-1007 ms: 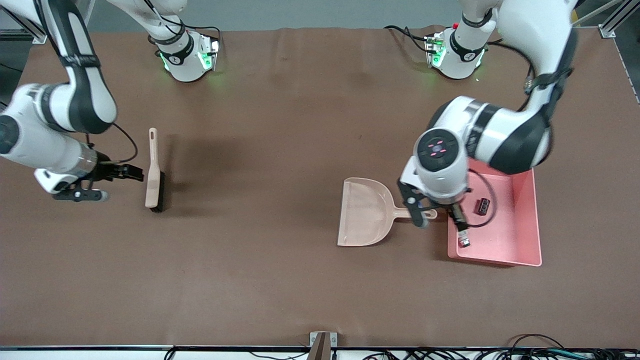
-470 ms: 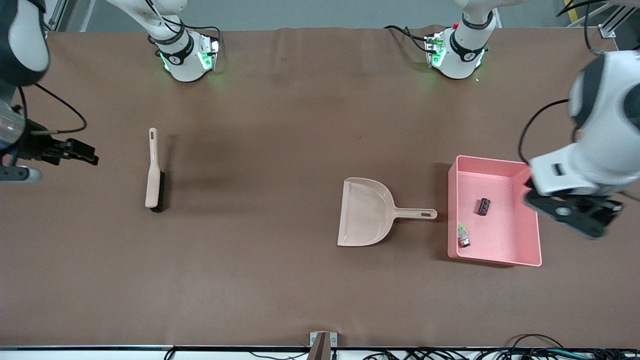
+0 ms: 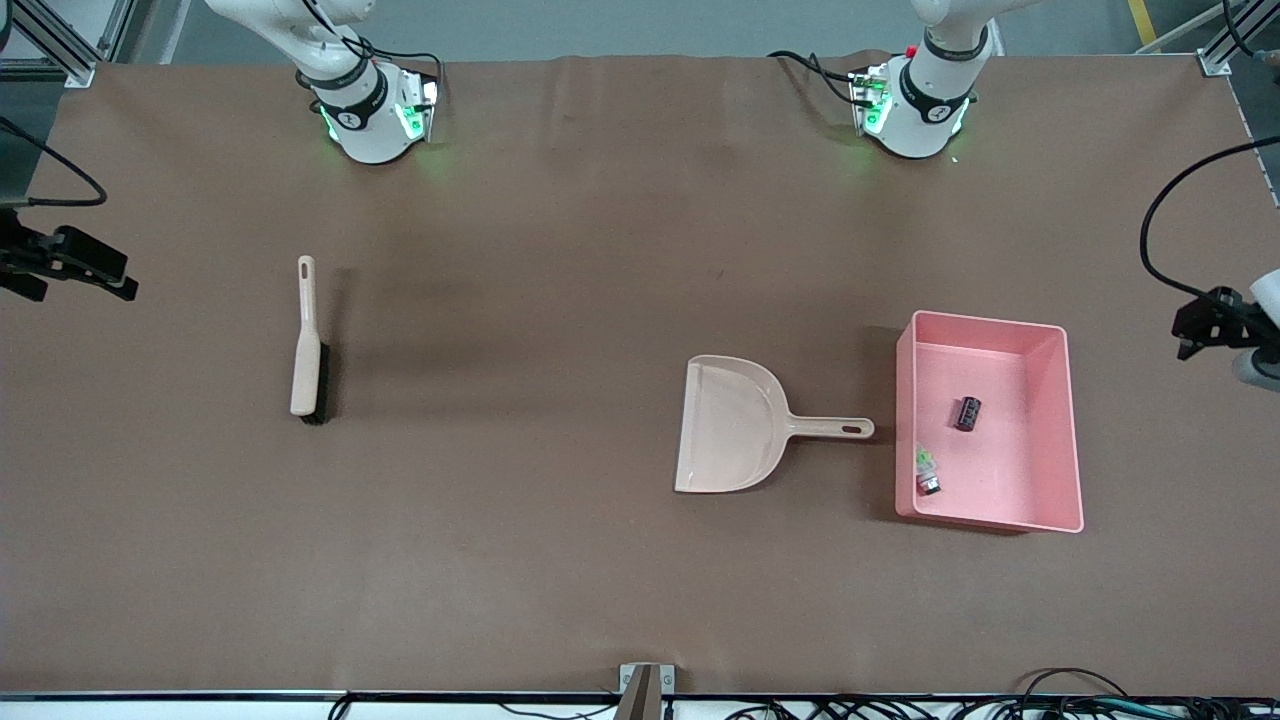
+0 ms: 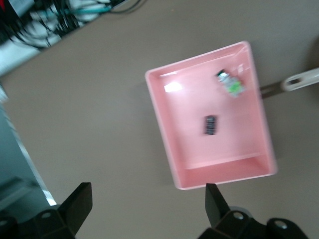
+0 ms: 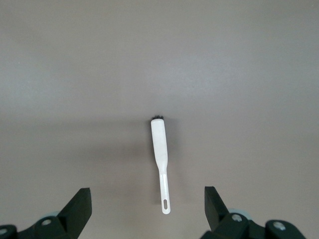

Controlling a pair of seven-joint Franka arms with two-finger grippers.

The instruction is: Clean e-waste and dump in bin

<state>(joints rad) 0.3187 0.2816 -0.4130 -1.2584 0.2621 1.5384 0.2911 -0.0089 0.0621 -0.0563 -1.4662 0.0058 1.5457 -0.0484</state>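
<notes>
Pink bin (image 3: 1060, 430) held both pieces of e-waste; we had pulled both arms back off the counter (image 3: 560, 560).

Since a second earlier, our left claw (image 3: 1215, 325) left the bin and our right claw (image 3: 85, 265) left the brush (image 3: 306, 345); both hung wide and empty at the counter's ends. We judged the task done. We counted two parts, green-patched (image 3: 926, 470) and black (image 3: 967, 412), one bin, one dustpan, one brush.

Place: a robotics lab bench
Signs: two arm bases (image 3: 368, 112) bolted to a brown-covered table (image 3: 560, 560) — aluminium framing (image 3: 60, 45), loose cables (image 3: 900, 708) along its edge
</notes>
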